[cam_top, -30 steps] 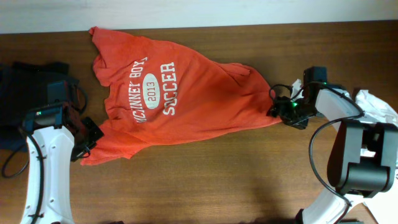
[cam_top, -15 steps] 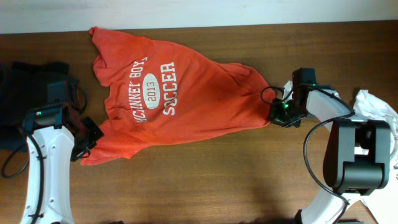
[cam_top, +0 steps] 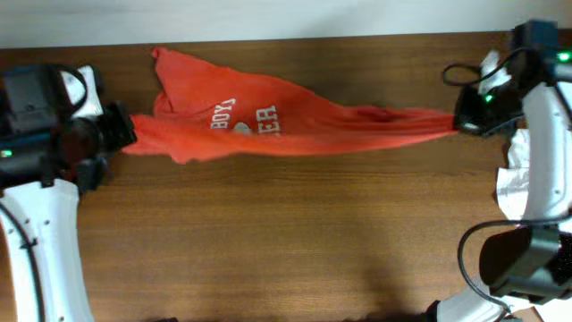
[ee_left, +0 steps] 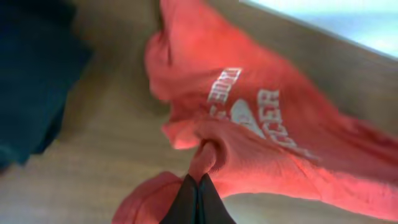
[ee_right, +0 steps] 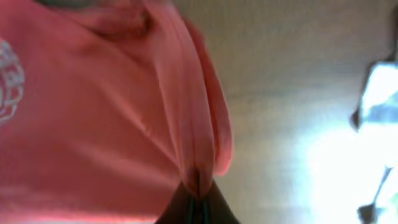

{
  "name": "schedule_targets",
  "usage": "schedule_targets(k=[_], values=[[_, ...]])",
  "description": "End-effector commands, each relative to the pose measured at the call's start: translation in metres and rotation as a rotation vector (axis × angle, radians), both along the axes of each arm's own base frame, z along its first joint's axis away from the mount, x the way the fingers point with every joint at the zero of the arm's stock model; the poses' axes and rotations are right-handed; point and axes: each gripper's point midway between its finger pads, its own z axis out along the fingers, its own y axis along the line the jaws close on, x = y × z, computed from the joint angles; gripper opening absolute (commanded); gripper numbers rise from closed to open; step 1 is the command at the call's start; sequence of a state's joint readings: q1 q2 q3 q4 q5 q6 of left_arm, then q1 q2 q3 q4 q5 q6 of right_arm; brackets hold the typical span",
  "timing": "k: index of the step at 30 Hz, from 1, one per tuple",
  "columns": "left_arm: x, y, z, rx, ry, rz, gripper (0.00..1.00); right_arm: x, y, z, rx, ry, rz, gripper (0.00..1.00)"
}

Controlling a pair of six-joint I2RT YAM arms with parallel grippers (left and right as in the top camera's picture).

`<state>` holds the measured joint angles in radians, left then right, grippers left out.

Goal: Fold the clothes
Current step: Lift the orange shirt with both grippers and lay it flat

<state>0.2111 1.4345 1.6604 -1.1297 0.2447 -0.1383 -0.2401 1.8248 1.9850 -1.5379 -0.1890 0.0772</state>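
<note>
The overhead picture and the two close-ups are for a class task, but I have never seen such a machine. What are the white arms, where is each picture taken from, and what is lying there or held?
Two white robot arms work at a wooden table. The wide picture looks straight down from a fixed camera above. The two close-ups come from a camera on each arm's wrist, with its own dark fingers at the bottom edge. The left gripper and the right gripper are each shut on one end of an orange-red T-shirt with white lettering, stretched out between them. A dark blue garment also lies on the table, seen in the left wrist view.
</note>
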Motion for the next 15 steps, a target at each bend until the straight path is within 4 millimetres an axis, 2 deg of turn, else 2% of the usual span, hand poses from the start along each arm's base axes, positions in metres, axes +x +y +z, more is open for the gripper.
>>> schedule_targets(k=[1,4,6,7,9,12,13,15], values=[[0.005,-0.011,0.075,0.01,-0.207,-0.082,0.0,-0.005,-0.012,0.07,-0.072,-0.159,-0.009,0.04],[-0.003,-0.021,0.141,0.019,-0.374,-0.122,0.0,-0.016,-0.013,0.13,-0.133,-0.318,-0.02,0.04],[-0.01,-0.022,0.167,0.038,-0.441,-0.124,0.0,-0.024,-0.011,0.157,-0.155,-0.404,-0.023,0.04],[-0.017,-0.02,0.189,0.057,-0.497,-0.116,0.0,-0.038,-0.007,0.181,-0.178,-0.482,-0.026,0.04],[-0.035,-0.009,0.217,0.075,-0.561,-0.063,0.0,-0.059,-0.01,0.203,-0.238,-0.546,-0.05,0.04],[-0.049,0.0,0.234,0.093,-0.601,-0.019,0.0,-0.079,-0.02,0.229,-0.3,-0.634,-0.107,0.04],[-0.049,0.0,0.233,0.093,-0.599,-0.02,0.0,-0.078,-0.026,0.236,-0.313,-0.667,-0.124,0.04],[-0.034,0.005,0.221,0.08,-0.561,-0.019,0.0,-0.059,-0.031,0.231,-0.307,-0.658,-0.12,0.04]])
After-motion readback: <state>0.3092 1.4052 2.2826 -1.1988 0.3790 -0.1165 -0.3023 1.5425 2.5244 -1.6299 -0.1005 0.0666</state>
